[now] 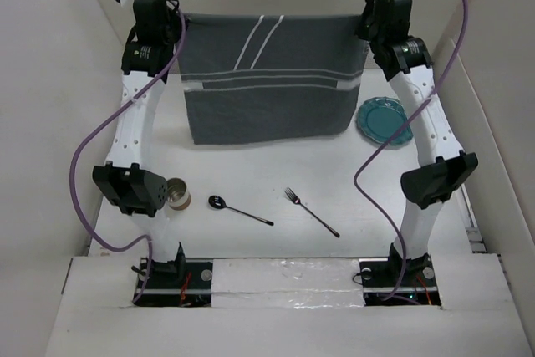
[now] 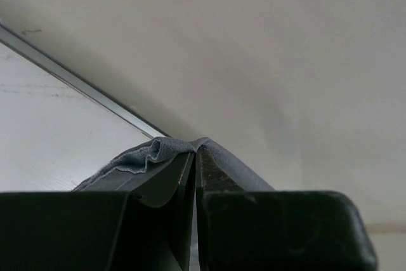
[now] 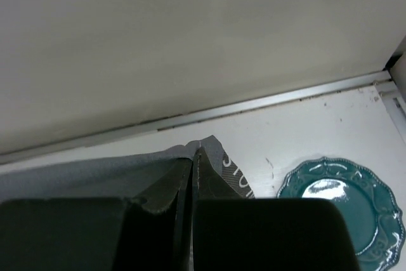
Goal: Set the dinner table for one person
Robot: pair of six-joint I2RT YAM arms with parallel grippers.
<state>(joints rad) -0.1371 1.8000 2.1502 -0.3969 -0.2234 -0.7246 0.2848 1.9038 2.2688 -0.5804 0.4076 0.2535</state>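
Both of my arms are stretched toward the far edge of the dinner table [image 1: 251,175], and each one has a top corner of the dark grey striped placemat [image 1: 267,98]. On the left wrist camera the left gripper [image 2: 195,154] has its jaws pressed together on a bunched fold of the cloth, with no gap that I can make out. The right wrist camera shows the same: the right gripper [image 3: 192,154] is pinched on the other corner, its jaws closed tight on the fabric. From above, the placemat spans the far part of the table between the two grippers, its lower edge reaching toward the middle; I can't tell whether that edge rests on the surface. A teal plate [image 1: 384,121] sits near the right edge, just beside the cloth's lower right corner. Toward the near edge lie a spoon [image 1: 238,209] and a fork [image 1: 311,211], apart from each other, and a metal cup [image 1: 176,193] stands near the left edge beside the left arm's elbow.
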